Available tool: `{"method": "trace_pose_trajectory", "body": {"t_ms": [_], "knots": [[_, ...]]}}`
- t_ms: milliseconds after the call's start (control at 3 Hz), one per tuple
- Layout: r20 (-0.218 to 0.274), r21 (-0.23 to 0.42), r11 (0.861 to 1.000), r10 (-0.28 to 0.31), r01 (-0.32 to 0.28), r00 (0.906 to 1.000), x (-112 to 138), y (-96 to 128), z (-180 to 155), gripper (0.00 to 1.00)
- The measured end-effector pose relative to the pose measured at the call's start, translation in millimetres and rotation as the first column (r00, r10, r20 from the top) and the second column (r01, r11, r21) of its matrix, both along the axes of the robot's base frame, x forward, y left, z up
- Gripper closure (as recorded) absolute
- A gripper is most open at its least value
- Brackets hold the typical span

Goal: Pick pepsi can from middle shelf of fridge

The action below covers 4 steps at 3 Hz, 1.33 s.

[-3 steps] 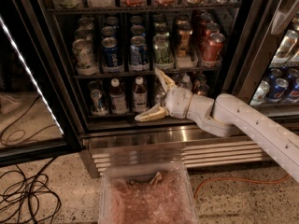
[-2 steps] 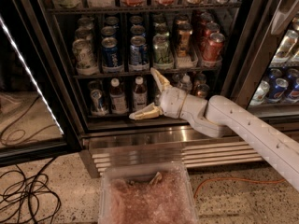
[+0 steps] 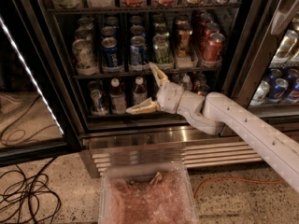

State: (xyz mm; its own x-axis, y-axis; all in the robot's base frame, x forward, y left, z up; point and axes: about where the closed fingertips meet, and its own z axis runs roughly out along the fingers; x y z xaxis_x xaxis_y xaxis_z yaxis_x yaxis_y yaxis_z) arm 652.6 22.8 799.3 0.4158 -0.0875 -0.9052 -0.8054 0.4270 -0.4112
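The fridge [image 3: 77,120] stands with its door open, black frame above a ribbed steel base. Rows of soda cans fill its middle shelf [image 3: 117,73]. The pepsi can [image 3: 138,52], blue with a silver top, stands at the front of that shelf between a darker blue can [image 3: 111,54] and a green-silver can [image 3: 162,50]. My gripper [image 3: 141,88] is open just below and slightly right of the pepsi can, in front of the shelf edge. One finger points up toward the shelf, the other points left over the small bottles. Nothing is between them.
Small bottles [image 3: 117,96] stand on the shelf below, red cans [image 3: 213,45] at the right of the middle shelf. A clear plastic bin [image 3: 145,202] sits on the floor before the fridge. Black cables [image 3: 23,195] lie at left, an orange cable [image 3: 224,181] at right.
My gripper has moved a little to the left and up, closer to the front of the middle shelf. It has stayed open.
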Motion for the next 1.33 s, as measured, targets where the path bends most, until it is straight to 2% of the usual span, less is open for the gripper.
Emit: {"method": "trace_pose_trajectory", "body": {"t_ms": [333,667,1000,1333], "knots": [[-0.022,-0.056,0.998,-0.023,0.022,0.9995,-5.1,0.4,1.7,0.0],[-0.017,-0.128,0.992,-0.023,0.02,0.9996,-7.2,7.8,23.5,0.0],[-0.021,-0.116,0.993,-0.019,0.016,0.9996,-9.7,10.4,19.7,0.0],[-0.037,-0.121,0.992,-0.051,0.046,0.998,-5.6,6.2,12.6,0.0]]}}
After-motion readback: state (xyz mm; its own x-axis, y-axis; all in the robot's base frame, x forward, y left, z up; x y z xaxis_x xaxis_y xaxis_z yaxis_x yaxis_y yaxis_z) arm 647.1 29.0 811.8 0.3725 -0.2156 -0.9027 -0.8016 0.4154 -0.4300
